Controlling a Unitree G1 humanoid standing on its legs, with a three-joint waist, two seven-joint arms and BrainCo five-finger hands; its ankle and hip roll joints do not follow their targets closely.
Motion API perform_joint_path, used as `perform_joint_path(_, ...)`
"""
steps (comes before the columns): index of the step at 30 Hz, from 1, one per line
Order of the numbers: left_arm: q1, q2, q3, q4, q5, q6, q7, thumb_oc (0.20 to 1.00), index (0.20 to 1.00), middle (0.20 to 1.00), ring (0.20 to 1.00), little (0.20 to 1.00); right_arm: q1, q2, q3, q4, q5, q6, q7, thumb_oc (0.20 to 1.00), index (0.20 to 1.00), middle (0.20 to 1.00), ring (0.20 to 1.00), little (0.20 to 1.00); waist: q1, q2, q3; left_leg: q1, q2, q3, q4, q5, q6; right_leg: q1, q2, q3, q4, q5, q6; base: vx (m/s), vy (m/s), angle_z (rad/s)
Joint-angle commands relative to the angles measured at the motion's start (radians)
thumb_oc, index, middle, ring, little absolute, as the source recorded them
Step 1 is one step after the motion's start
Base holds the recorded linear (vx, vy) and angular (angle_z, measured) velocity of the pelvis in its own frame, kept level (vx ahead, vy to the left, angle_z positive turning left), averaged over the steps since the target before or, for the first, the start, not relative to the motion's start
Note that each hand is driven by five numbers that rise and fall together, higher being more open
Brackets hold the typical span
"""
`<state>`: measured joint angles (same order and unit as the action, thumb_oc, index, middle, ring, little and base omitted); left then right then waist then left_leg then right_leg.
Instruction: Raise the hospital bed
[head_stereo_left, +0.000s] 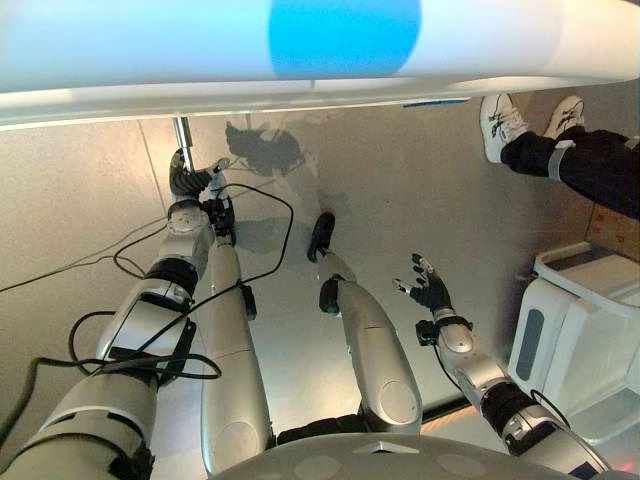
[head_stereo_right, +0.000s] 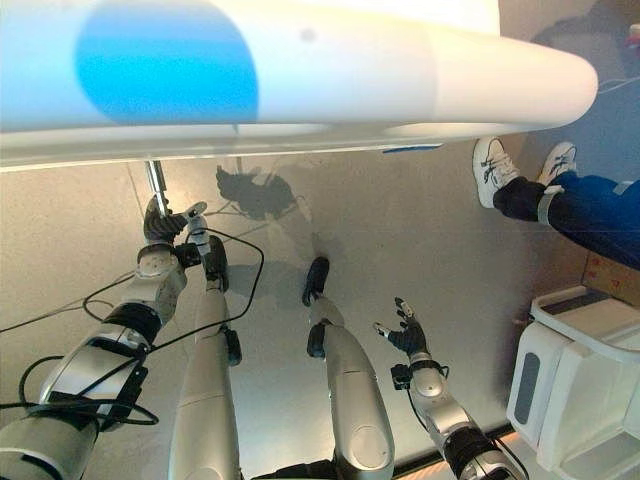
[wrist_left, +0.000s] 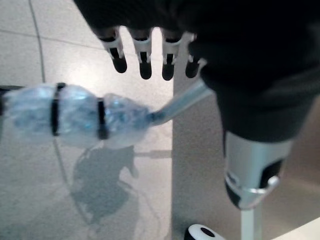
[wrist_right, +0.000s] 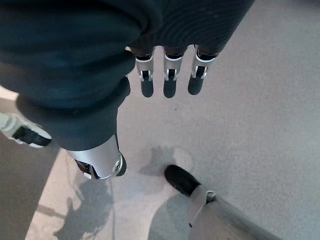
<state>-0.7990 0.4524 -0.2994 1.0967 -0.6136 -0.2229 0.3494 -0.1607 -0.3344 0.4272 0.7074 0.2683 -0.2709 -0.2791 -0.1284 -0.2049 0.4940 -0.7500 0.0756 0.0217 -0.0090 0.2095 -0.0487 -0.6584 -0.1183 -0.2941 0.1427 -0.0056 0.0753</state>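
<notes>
left eye view: the hospital bed (head_stereo_left: 150, 70) edge runs across the top; a thin metal crank rod (head_stereo_left: 183, 132) drops from under it. the left hand (head_stereo_left: 188, 178) sits right at the foot of that rod, far closer to it than the right hand (head_stereo_left: 430, 290), which hangs well apart from the rod over the bare floor.
right eye view: same layout; the rod stands just below the bed edge, the left hand reaching up to it, fingers spread around it and not visibly closed. a person's shoes (head_stereo_right: 520, 165) stand near the bed's far end, a white bin (head_stereo_right: 580, 370) well away from the rod.
left wrist view: the crank handle (wrist_left: 75, 116), wrapped in clear plastic with dark bands, lies crosswise just past the fingertips (wrist_left: 145, 65), its long axis across the hand, its rod passing by the thumb. fingers straight, released, not around it.
right wrist view: right hand relaxed, holding nothing, floor beneath.
judgement: left hand must close on the handle to crank.
</notes>
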Motion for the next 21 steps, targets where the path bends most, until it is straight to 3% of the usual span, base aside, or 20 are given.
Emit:
perform_joint_path(1,-0.097,0.028,0.015,0.004,-0.019,-0.027,0.02,1.0,1.0,1.0,1.0,1.0,0.022,-0.065,-0.018,-0.086,0.02,-0.032,-0.028,1.0,1.0,1.0,1.0,1.0,-0.021,-0.023,0.026,0.004,-0.057,0.045,-0.078,0.028,-0.002,-0.09,0.001,0.032,-0.175,0.285,0.086,0.01,0.016,-0.03)
perform_joint_path(21,-0.161,0.021,-0.012,0.035,-0.021,-0.029,0.011,1.0,1.0,1.0,1.0,1.0,0.007,-0.061,-0.006,-0.064,0.032,-0.053,-0.024,1.0,1.0,1.0,1.0,1.0,-0.042,-0.023,0.026,-0.011,-0.051,0.064,-0.078,0.02,0.0,-0.13,0.007,0.054,-0.174,0.293,0.085,0.0,-0.007,-0.04)
